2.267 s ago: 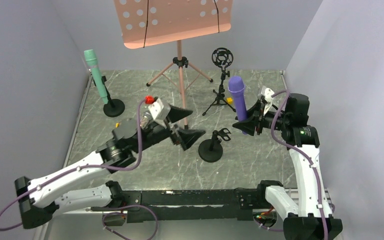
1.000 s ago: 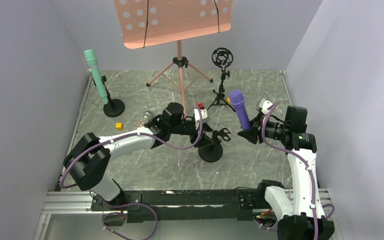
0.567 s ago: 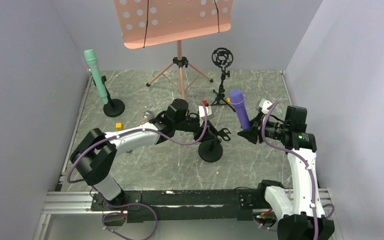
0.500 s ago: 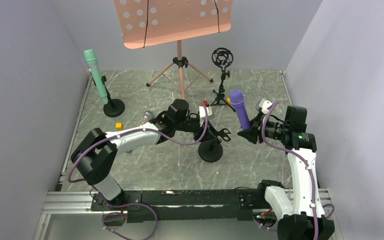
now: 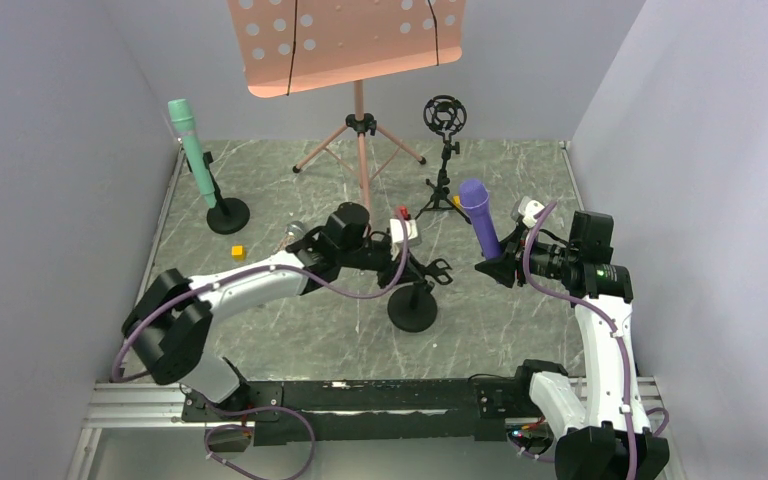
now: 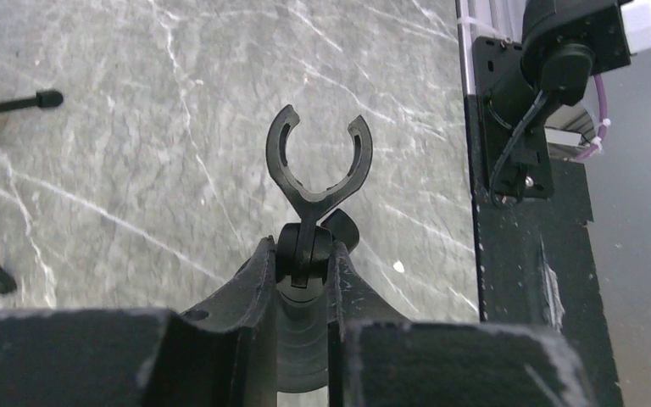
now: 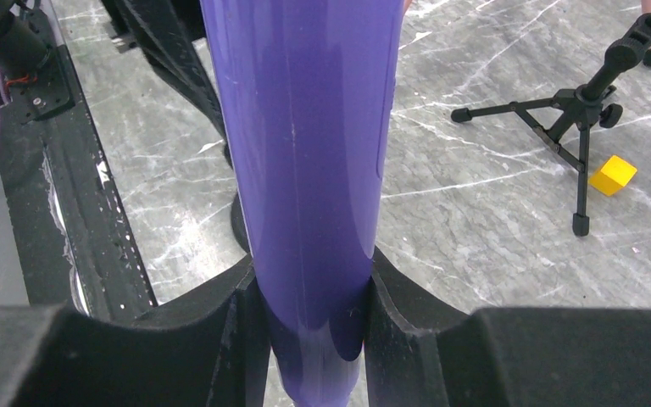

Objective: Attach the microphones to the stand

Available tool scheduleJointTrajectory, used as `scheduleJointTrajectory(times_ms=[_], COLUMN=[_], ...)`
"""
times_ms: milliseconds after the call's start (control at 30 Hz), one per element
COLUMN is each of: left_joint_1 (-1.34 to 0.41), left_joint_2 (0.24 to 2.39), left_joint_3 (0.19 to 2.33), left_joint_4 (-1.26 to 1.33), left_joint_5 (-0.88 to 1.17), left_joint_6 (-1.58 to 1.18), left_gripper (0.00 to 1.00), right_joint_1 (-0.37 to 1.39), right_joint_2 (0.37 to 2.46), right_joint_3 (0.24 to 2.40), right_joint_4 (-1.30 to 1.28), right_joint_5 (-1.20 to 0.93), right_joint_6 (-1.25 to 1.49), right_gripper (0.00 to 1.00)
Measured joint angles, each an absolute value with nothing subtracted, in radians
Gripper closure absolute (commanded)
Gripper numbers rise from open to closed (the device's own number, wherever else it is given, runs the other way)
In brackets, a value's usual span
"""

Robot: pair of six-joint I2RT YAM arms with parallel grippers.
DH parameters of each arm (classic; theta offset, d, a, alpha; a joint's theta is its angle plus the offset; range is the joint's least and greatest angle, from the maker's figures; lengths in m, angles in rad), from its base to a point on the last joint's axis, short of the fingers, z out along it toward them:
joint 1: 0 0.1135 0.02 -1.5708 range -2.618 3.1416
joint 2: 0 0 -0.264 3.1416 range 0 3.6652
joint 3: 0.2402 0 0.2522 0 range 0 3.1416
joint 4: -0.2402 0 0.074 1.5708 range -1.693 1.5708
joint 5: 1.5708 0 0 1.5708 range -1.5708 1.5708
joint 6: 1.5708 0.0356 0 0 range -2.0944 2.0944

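A short black stand with a round base (image 5: 412, 312) and an open U-shaped clip (image 6: 318, 165) is at mid table. My left gripper (image 6: 303, 254) is shut on the stand's neck just under the clip (image 5: 438, 270). The clip holds nothing. The purple microphone (image 5: 480, 225) points up and slightly left, about a hand's width right of the clip, with my right gripper (image 7: 309, 288) shut on its lower body (image 7: 305, 153). The mint green microphone (image 5: 192, 150) sits tilted in its own stand at the back left. The grey head of the silver microphone (image 5: 295, 231) peeks out behind my left arm.
A pink music stand (image 5: 360, 40) on a tripod is at the back centre. A black ring shock mount (image 5: 445, 115) on a small tripod (image 7: 585, 110) is beside it. One yellow cube (image 5: 239, 252) lies at the left, another (image 7: 613, 174) by the small tripod.
My left gripper closed on the stand's neck, and the stand shifted slightly toward the front left. The right arm and the purple microphone moved down and slightly sideways.
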State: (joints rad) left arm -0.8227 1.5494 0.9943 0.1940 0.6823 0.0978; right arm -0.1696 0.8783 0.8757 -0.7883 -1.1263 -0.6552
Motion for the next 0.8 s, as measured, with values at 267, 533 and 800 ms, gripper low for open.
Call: scheduleJointTrajectory(times_ms=[267,533,800], left_joint_1=[-0.825,-0.824,-0.820], left_joint_2=[1.312,1.121,1.073], left_joint_3=[0.842,0.680,0.624], left_joint_4=[0.065,0.087,0.142], left_joint_5=[0.583,0.467,0.395], left_joint_6=[0.124,0.136,0.082], left_gripper=[1.00,0.96,0.23], right_joint_1=[-0.170,-0.170,-0.167], right_joint_2=[0.879,0.894,0.904], right_joint_3=[0.876,0.876,0.876], right_joint_4=[-0.789,-0.794,-0.820], right_joint_5=[-1.127,-1.128,-1.143], right_joint_6=[-0.662,-0.674,-0.716], right_gripper=[0.91,0.90,0.90])
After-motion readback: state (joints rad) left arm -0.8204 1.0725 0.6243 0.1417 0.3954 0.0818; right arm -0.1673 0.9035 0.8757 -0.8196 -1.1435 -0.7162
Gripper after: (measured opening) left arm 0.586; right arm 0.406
